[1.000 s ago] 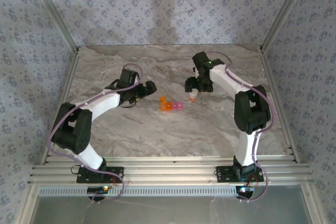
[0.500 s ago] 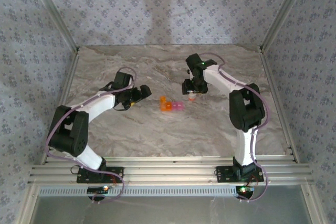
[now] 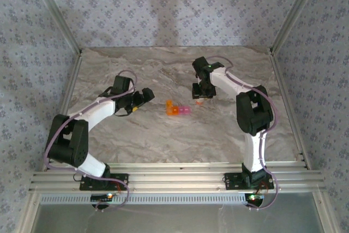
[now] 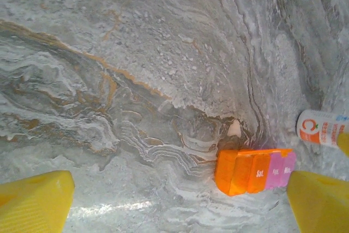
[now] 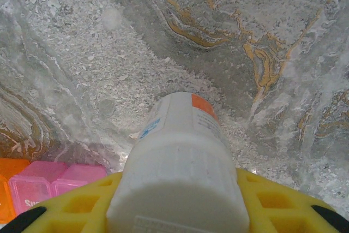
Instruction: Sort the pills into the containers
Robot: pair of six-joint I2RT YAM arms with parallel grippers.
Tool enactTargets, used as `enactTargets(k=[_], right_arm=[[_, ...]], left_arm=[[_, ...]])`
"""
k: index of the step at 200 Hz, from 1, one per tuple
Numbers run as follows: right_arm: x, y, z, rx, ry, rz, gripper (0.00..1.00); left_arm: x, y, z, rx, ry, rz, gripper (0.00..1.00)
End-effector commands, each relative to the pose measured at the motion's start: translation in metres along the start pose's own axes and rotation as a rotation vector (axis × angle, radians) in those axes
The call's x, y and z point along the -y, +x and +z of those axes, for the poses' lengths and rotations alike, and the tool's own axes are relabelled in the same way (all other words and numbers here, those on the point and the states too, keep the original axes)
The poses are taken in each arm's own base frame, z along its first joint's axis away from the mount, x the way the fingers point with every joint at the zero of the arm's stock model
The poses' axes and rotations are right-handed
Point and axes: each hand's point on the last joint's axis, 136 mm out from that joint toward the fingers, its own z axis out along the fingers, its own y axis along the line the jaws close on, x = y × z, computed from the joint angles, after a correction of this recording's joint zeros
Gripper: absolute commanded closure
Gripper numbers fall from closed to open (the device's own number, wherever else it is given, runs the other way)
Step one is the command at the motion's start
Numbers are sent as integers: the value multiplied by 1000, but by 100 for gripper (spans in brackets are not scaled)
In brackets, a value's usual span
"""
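The step in hand looks like picking up the white pill bottle (image 5: 177, 156), so the pills can come out of it. The right gripper (image 3: 200, 95) has the bottle between its yellow fingers (image 5: 82, 203), and they hug it on both sides, so it looks clamped on the bottle. The left gripper (image 3: 144, 95) holds nothing and its fingers stand wide apart. The pill box (image 4: 255, 170) lies on the marble table (image 3: 163, 135), between the two grippers. It is a little strip of joined cups, orange at one end and pink at the other, with day names on the lids, and the lids look shut but for the open one at the orange end. From the right wrist, the pink cups sit just beside the bottle, low on the left, and do not touch it. From the left wrist, the box lies in front of the open fingers, close to the right one but apart from it. Next, I think the bottle has to be lifted and held tight, and the shut lids have to be opened before any pill can go in under them. A small pale bit (image 4: 234, 129) lies just behind the box; it may be a pill, but it is too small to tell
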Motion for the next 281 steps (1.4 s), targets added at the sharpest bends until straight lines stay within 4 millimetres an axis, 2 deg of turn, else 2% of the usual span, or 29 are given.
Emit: enactTargets(k=[1,19,54,107,141,177,210,252,281], right_arm=[[1,3,-10,-10,14,10,66],[1,1,-19,2,8,13,67],[-3,0,-38,20,-23,21,70],[-18,-8,-74,38,-116,6,69],[-27,-25,-104,49,-183,2,69],[-39,-41,-129,49,-255,-20,71],[-48,-46,-145,36,-295,-39,71],[-59,-41,-168,38,-363,-55,71],[-64,-29,-178,23,-378,-71,71]], left_arm=[[7,-11,-12,62,65,-23,0],[3,-14,-15,79,56,-5,0],[9,-21,-23,106,51,137,0],[39,-27,-28,158,173,371,0],[62,-30,-29,225,236,537,0],[100,-31,-33,336,366,754,0],[139,-17,-45,436,504,984,0],[168,16,-29,374,621,1172,0],[183,34,-24,325,689,1237,1]])
